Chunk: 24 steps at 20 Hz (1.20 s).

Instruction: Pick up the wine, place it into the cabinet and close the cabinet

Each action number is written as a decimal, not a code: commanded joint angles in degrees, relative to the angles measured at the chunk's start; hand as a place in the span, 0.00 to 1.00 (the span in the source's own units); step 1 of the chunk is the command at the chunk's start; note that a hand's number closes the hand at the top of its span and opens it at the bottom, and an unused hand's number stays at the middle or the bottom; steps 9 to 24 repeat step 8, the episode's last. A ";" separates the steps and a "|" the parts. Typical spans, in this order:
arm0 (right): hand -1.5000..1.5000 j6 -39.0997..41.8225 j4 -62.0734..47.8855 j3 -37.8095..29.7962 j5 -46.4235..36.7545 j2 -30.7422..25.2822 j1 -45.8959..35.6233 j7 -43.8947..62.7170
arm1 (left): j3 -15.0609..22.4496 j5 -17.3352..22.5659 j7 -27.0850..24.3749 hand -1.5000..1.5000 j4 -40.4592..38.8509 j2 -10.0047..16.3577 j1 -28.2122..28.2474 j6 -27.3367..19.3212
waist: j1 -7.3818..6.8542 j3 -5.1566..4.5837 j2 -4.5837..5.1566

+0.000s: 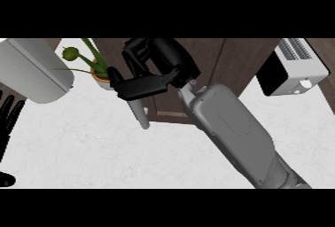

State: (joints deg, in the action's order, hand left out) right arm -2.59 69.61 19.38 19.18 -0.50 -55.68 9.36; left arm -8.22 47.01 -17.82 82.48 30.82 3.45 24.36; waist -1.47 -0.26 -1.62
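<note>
white, faintly marbled counter top [98,155] fills the lower and left part of the head view, and a dark brown wooden cabinet [222,57] stands along its far edge at the top centre. a slim silver bar handle [139,114] runs slantwise down the cabinet front towards its lower edge

the grey right forearm [235,128] comes in from the lower right and slants up and to the left across the counter to the cabinet. the black right hand [147,84] lies against the cabinet front, covering the top end of the silver handle. whether it is apart, together or clamped on anything cannot be told from this angle. the wine cannot be made out anywhere; if the hand has it, the hand hides it

just left of the hand stands a small green leafy plant [82,55] in a tan round pot [101,77], close against the cabinet's left side. at the top right a white toaster with a black side [291,73] sits beside the cabinet, well apart from the hand

a large pale grey rounded shape [33,71] takes up the top left corner; what it is cannot be told. below it, at the left edge, the black left hand [8,119] rests with its fingers straight and spread, pointing up, holding nothing
</note>
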 commanded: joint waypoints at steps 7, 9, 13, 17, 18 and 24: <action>1.00 1.34 -10.38 -5.02 -2.37 -4.26 0.81 -5.91 | 1.07 -1.04 0.24 0.00 0.54 -2.10 -0.38 -0.32 | 0.32 0.25 2.18; 1.00 0.39 -11.74 -6.20 -2.13 -3.50 -2.47 -4.60 | 0.23 0.07 1.05 0.00 -0.05 -0.42 -1.43 1.22 | 0.03 0.20 2.24; 1.00 0.39 -11.74 -6.20 -2.13 -3.50 -2.47 -4.60 | 0.23 0.07 1.05 0.00 -0.05 -0.42 -1.43 1.22 | 0.03 0.20 2.24; 1.00 0.39 -11.74 -6.20 -2.13 -3.50 -2.47 -4.60 | 0.23 0.07 1.05 0.00 -0.05 -0.42 -1.43 1.22 | 0.03 0.20 2.24; 1.00 0.39 -11.74 -6.20 -2.13 -3.50 -2.47 -4.60 | 0.23 0.07 1.05 0.00 -0.05 -0.42 -1.43 1.22 | 0.03 0.20 2.24; 1.00 0.39 -11.74 -6.20 -2.13 -3.50 -2.47 -4.60 | 0.23 0.07 1.05 0.00 -0.05 -0.42 -1.43 1.22 | 0.03 0.20 2.24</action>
